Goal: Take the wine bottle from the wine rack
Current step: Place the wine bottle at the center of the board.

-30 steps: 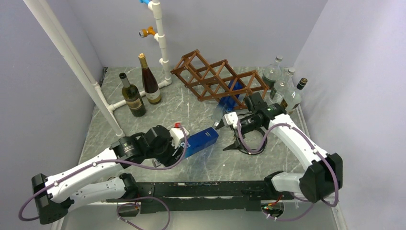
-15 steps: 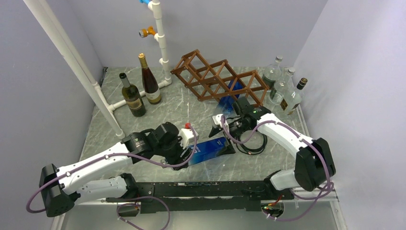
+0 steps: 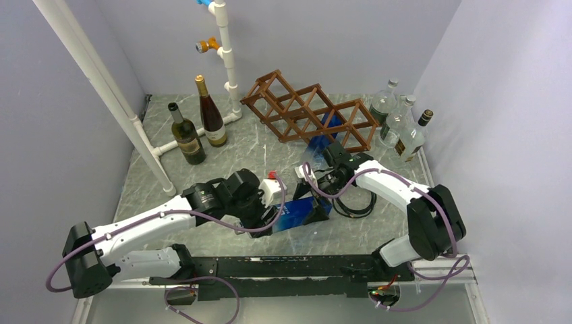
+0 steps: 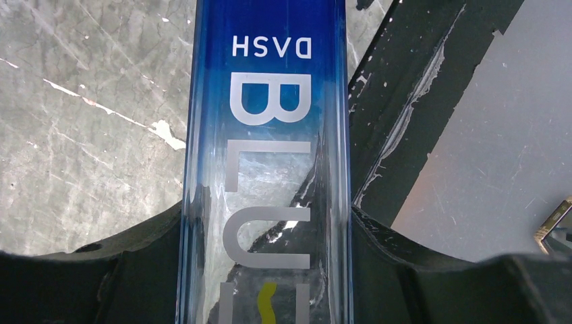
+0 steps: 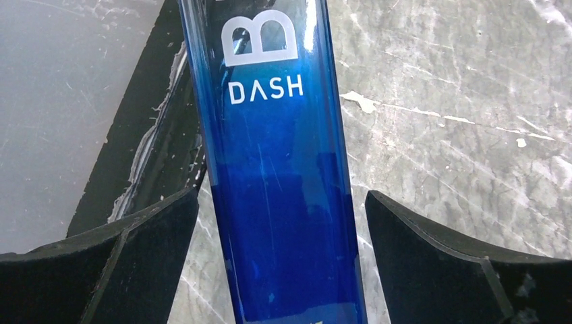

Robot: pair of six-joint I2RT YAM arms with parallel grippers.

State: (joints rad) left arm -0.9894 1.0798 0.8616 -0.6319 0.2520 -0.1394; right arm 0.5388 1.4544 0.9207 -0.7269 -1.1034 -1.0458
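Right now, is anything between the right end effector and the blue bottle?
Nothing visible. The blue bottle lies between the open fingers of the right end effector, a gap each side; the left end effector grips it.

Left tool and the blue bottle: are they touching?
Touching. In the left wrist view, the left tool clamps the blue bottle, both fingers against its sides.

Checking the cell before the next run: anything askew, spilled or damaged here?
No spill. The wine rack sits skewed to the table edges, with a second blue bottle poking from a lower cell. The black base rail is scuffed with white flecks. The held blue bottle looks intact.
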